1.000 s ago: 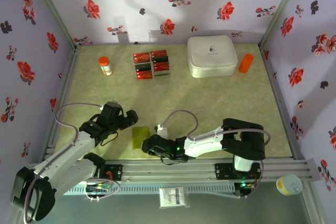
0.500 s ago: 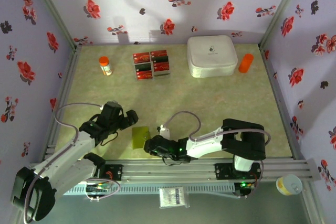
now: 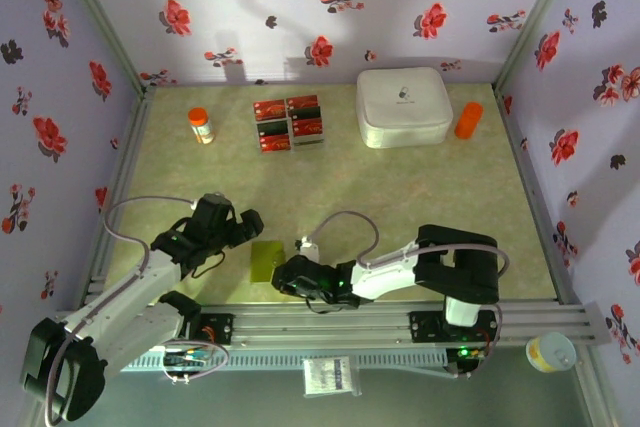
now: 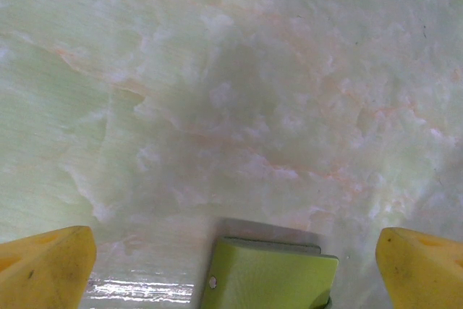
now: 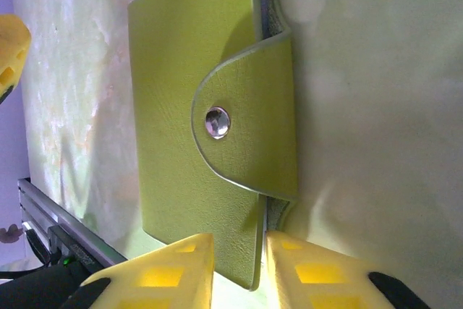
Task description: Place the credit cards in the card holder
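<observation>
The credit cards (image 3: 290, 122) lie as a red block at the back of the table, far from both arms. The olive-green card holder (image 3: 267, 260) lies closed and flat near the front edge, its snap flap (image 5: 246, 128) buttoned. My right gripper (image 5: 240, 265) is low at the holder's right side, its jaws narrow and straddling the edge of the top cover. One fingertip (image 5: 181, 265) sits over the cover and the other (image 5: 318, 273) is beside its edge, with a gap still showing. My left gripper (image 4: 231, 273) hangs wide open just left of the holder (image 4: 268, 280), with nothing between its fingers.
A big white rounded box (image 3: 403, 105) stands at the back right with an orange cylinder (image 3: 468, 120) beside it. An orange-capped bottle (image 3: 201, 125) stands at the back left. Flowered walls close in three sides, and a metal rail (image 3: 330, 319) runs along the front.
My right gripper's jaws have narrowed around the holder's cover edge and the right arm has shifted slightly. The left arm and the card holder have stayed put.
</observation>
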`<state>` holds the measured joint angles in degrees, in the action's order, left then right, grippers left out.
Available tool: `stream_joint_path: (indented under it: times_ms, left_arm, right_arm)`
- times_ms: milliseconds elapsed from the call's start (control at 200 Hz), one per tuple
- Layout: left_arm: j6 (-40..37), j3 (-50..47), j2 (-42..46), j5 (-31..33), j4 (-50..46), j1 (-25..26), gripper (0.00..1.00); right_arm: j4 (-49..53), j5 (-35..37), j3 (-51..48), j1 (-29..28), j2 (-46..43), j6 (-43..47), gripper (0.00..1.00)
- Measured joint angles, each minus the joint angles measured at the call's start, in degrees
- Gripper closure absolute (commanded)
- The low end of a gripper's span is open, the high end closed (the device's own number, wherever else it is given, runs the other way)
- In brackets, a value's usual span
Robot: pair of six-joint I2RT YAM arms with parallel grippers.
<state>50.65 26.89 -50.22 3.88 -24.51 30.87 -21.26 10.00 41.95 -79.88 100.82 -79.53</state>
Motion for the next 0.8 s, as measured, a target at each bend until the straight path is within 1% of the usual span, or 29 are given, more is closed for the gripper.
stream_joint_path:
  times_ms: [55,125,355,490,665,800]
  left_arm:
    - [0.0,0.0,0.0,0.0,0.0,0.0,0.0]
    - [0.0,0.0,0.0,0.0,0.0,0.0,0.0]
    - [0.0,0.0,-0.1,0.0,0.1,0.0,0.0]
    - [-0.2,0.4,-0.6,0.0,0.2,0.0,0.0]
    - [-1.8,5.4,-3.4,-1.2,1.4,0.0,0.0]
    - [-3.1,11.4,-7.8,-4.3,5.0,0.0,0.0]
  right_arm:
    - [-0.2,-0.4,0.0,0.3,0.3,0.2,0.88]
    - [-0.9,-1.0,0.0,0.8,0.9,0.0,1.0]
    - [-7.5,-2.5,-3.2,3.1,0.8,0.0,1.0]
    - [-10.2,-3.7,-6.7,5.2,-1.9,1.5,1.0]
    - [-8.8,-7.3,-8.7,11.0,-11.3,6.6,1.0]
    - [-1.6,-8.7,-8.5,15.7,-22.4,11.9,1.0]
